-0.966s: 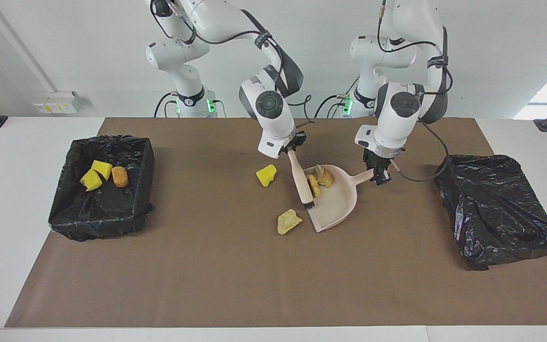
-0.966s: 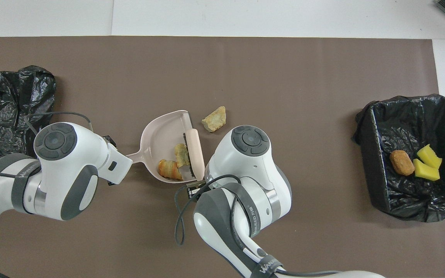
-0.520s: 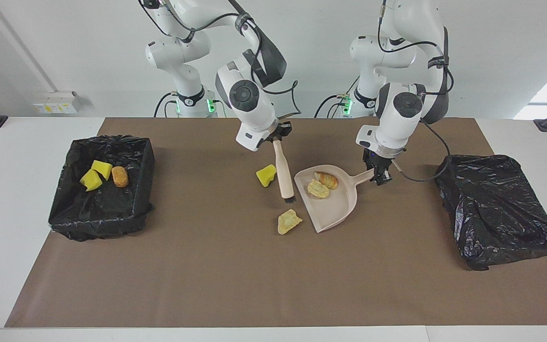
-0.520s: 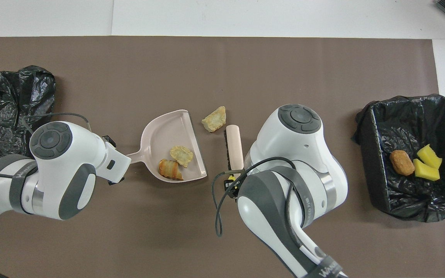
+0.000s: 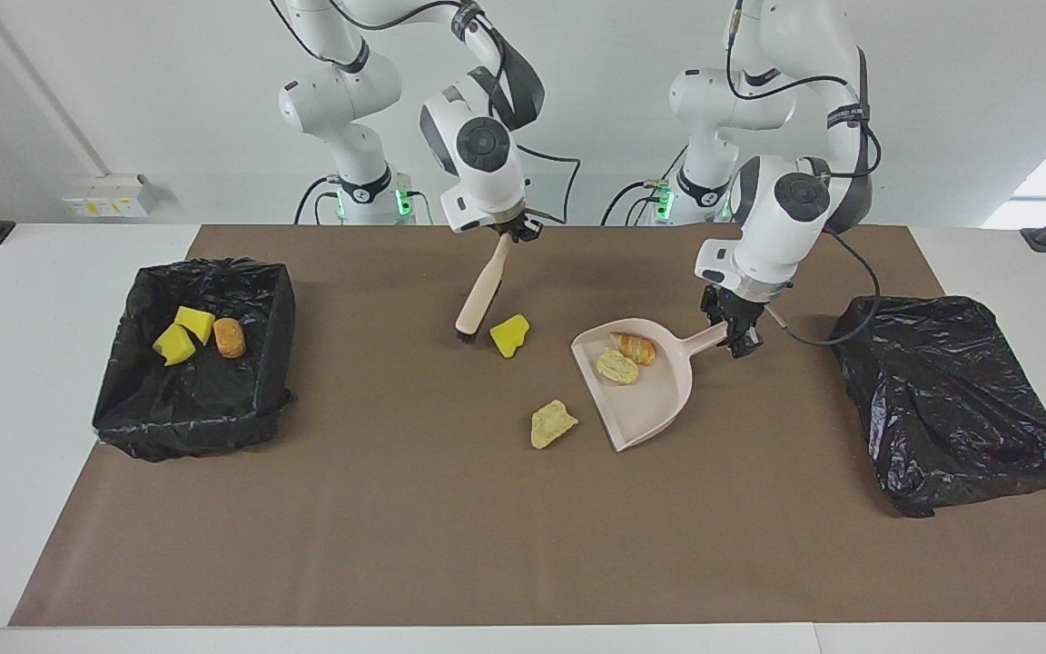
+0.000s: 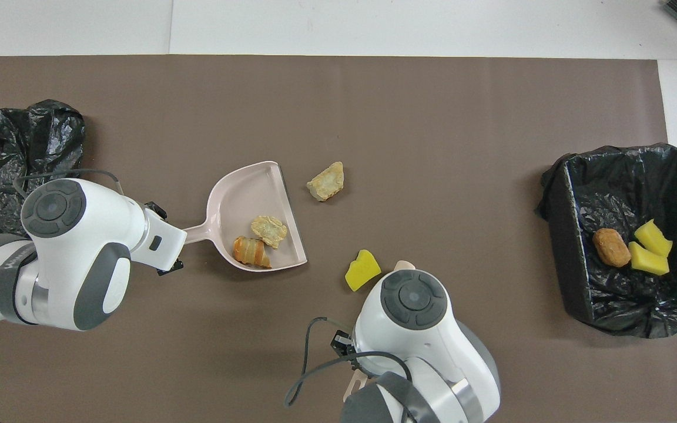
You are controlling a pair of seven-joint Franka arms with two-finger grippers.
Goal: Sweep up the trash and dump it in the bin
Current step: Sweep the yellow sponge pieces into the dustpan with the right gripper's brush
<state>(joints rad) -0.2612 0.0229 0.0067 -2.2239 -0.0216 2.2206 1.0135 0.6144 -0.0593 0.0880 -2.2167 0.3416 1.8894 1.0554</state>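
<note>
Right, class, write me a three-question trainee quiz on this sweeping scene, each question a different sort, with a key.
1. True or false: the beige plastic dustpan holds two bits of trash.
2. Which gripper holds the beige wooden-handled brush? A) left gripper B) right gripper
3. Fill in: the black-lined bin at the right arm's end holds ___ bits.

Key:
1. True: a pale tan flat lump and a browned lump.
2. B. The left gripper holds the dustpan's handle.
3. Three: two bright yellow sponge wedges and an orange-brown oval nugget.
</note>
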